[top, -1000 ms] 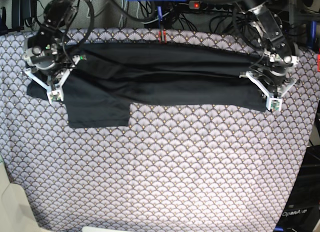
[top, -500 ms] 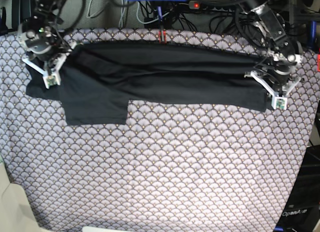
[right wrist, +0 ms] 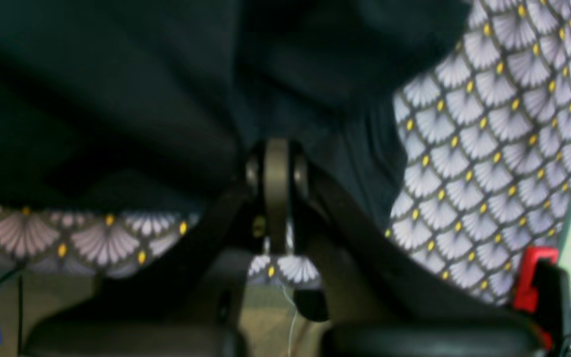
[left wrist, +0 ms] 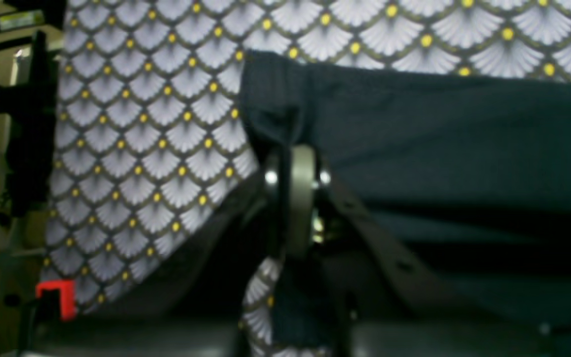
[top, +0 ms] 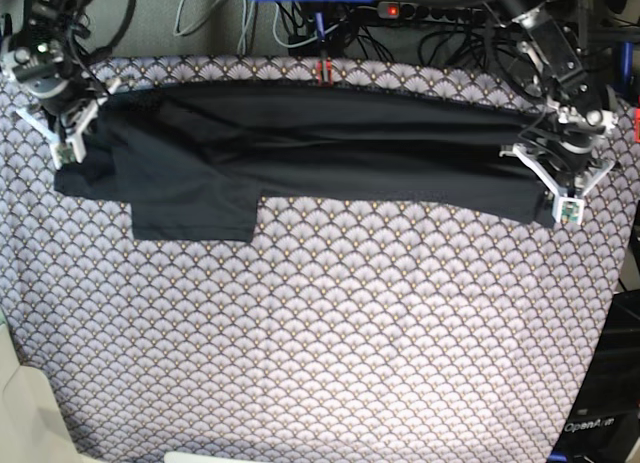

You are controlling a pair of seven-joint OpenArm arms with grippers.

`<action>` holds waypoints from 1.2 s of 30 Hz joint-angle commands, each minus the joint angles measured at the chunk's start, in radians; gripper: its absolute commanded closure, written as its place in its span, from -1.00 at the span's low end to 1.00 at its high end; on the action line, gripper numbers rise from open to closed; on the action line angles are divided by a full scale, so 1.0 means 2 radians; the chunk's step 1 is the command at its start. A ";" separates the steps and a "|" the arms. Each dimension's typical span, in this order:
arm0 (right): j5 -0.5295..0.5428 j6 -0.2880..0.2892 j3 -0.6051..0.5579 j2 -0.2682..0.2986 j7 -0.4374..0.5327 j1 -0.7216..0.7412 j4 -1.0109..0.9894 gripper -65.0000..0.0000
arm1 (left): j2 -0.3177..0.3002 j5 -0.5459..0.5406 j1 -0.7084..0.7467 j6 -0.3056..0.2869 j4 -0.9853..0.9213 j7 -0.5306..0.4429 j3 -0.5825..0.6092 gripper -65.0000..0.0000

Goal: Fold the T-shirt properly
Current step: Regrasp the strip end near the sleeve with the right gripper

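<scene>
1. The T-shirt (top: pixel 300 158) lies across the far part of the tablecloth (top: pixel 320 333), stretched into a long dark band from one side of the table to the other; one sleeve (top: pixel 195 215) hangs out flat toward the near side, on the base view's left
2. The left gripper (top: pixel 565 208) is clenched on the T-shirt's end at the base view's right; in the left wrist view its jaws are pressed together with the dark cloth (left wrist: pixel 414 139) pinched between them
3. The right gripper (top: pixel 68 148) is clenched too, on the opposite end of the T-shirt; in the right wrist view the cloth (right wrist: pixel 166 99) bunches around the closed jaws
4. Done, as I judge: the body seems already doubled lengthwise once, because it is narrow and shows layered creases along its length
5. Left to do, as I judge: the sleeve is not yet tucked in, the long band is not yet folded across into a compact packet, and both ends must be released; so the task is perhaps at an early-middle stage
</scene>
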 commanded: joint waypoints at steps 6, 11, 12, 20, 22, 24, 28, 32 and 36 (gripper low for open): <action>0.045 -0.003 0.004 0.032 0.007 -0.031 0.010 1.00 | -0.005 0.000 0.007 0.006 0.026 -0.009 -0.001 1.00; 0.045 -0.003 0.001 0.032 0.001 -0.029 0.010 1.00 | -0.004 0.000 0.007 0.006 0.026 -0.009 -0.001 1.00; 0.045 -0.003 0.001 0.032 0.000 -0.028 0.010 1.00 | -0.004 0.000 0.007 0.006 0.025 -0.009 -0.001 1.00; 0.043 -0.003 0.000 0.042 -0.086 0.041 0.011 0.75 | -0.001 0.000 0.007 0.006 0.020 -0.009 0.000 1.00; 0.043 -0.003 -0.003 0.045 -0.120 0.061 0.011 0.63 | -0.001 0.000 0.007 0.006 0.020 -0.009 0.000 1.00; 0.043 -0.003 -0.011 0.046 -0.145 0.081 0.011 0.51 | -0.001 0.000 0.007 0.006 0.020 -0.009 0.000 1.00; 0.044 -0.003 -0.026 0.042 -0.178 0.104 0.010 0.28 | -0.001 0.000 0.007 0.006 0.020 -0.009 0.001 1.00; 0.046 -0.003 -0.059 0.034 -0.208 0.122 0.010 0.10 | -0.001 0.000 0.006 0.006 0.020 -0.009 0.001 1.00; 0.046 -0.003 -0.062 0.016 -0.226 0.140 0.010 0.04 | -0.001 0.000 0.005 0.007 0.020 -0.009 0.001 1.00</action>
